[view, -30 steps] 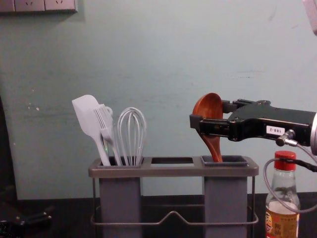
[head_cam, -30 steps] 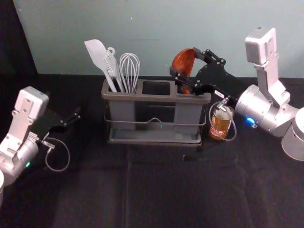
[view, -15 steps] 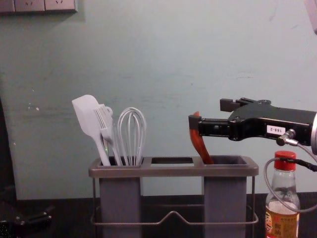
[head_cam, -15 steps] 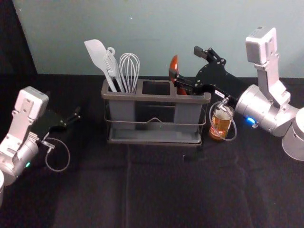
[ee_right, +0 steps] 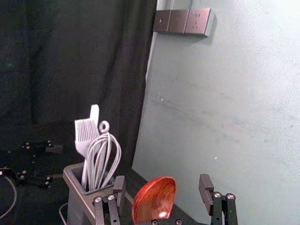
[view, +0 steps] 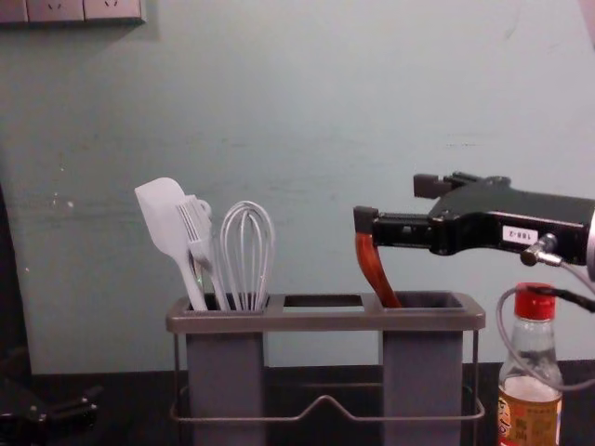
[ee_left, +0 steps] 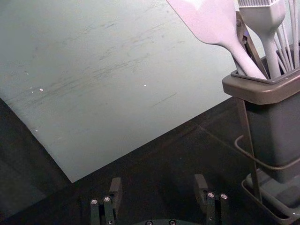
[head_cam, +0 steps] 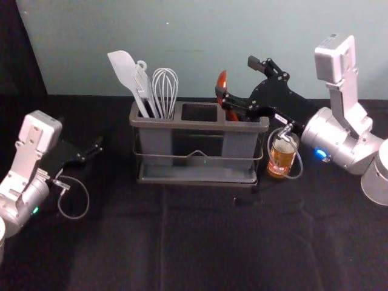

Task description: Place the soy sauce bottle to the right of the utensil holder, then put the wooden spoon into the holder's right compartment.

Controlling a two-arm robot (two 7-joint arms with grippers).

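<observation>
My right gripper [head_cam: 237, 79] is open above the utensil holder [head_cam: 200, 126]; in the right wrist view my right gripper [ee_right: 162, 187] has its fingers wide apart, the spoon bowl [ee_right: 153, 202] lying between them. In the chest view the wooden spoon [view: 374, 271] stands in the right compartment, edge-on and leaning left, its top partly behind one finger; contact is unclear. The soy sauce bottle [view: 530, 401] stands upright to the holder's right, under the right arm. My left gripper [head_cam: 98, 147] is parked at the left; in the left wrist view my left gripper [ee_left: 158, 186] is open.
A white spatula [head_cam: 125, 71], a brush and a whisk [head_cam: 165, 91] stand in the holder's left compartment. The right arm's cable loops in front of the bottle. A wall rises behind the table [head_cam: 200, 242].
My right gripper has opened and let go of the spoon, then risen slightly. The spoon has turned from broadside to edge-on and tilted left. The left arm has stayed still.
</observation>
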